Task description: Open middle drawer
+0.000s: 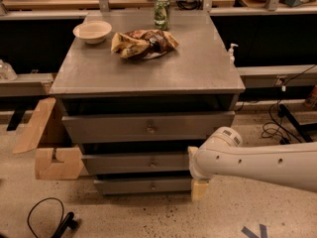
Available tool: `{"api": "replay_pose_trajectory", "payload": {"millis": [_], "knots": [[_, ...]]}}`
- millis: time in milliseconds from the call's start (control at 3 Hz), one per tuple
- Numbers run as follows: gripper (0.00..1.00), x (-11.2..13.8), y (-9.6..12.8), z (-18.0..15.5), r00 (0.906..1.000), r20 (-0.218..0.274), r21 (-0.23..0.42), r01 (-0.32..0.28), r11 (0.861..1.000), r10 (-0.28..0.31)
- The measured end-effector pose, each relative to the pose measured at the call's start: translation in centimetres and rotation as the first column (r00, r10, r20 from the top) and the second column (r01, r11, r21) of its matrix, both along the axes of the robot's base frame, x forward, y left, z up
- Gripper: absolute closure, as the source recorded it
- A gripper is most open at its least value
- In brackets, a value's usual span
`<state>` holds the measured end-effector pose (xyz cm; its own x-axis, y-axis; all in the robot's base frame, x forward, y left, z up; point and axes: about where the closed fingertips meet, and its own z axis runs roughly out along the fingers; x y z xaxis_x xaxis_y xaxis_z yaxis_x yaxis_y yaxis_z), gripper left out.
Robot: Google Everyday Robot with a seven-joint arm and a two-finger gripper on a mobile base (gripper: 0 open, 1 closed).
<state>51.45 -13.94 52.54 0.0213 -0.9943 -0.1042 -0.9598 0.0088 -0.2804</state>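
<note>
The middle drawer point(129, 163) is the mid-sized grey front in a stack of three, with a small brass knob point(152, 162) at its centre. It looks pushed in. The taller top drawer point(119, 128) is above it and the narrowest bottom drawer point(129, 186) is below. My gripper point(197, 175) is at the end of the white arm point(257, 163), which reaches in from the right. It sits low at the right end of the middle and bottom drawer fronts, well right of the knob. The arm's wrist hides most of it.
The grey cabinet top point(198, 68) carries a white bowl point(92, 31), a crumpled chip bag point(143, 43) and a green can point(162, 12). An open cardboard box point(47, 148) stands on the floor to the left. Cables point(47, 217) lie at the front left and others at the right point(277, 125).
</note>
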Motion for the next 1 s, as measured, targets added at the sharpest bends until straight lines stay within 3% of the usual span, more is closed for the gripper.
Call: {"api": "replay_pose_trajectory", "payload": {"millis": [667,1000], "knots": [[0.00,4.0,1.8,-3.8,0.9962,0.034,-0.024,-0.079,0.997,0.080],[0.00,5.4,1.2,-5.6,0.9958,0.030,-0.077,-0.084,0.993,0.087]]}}
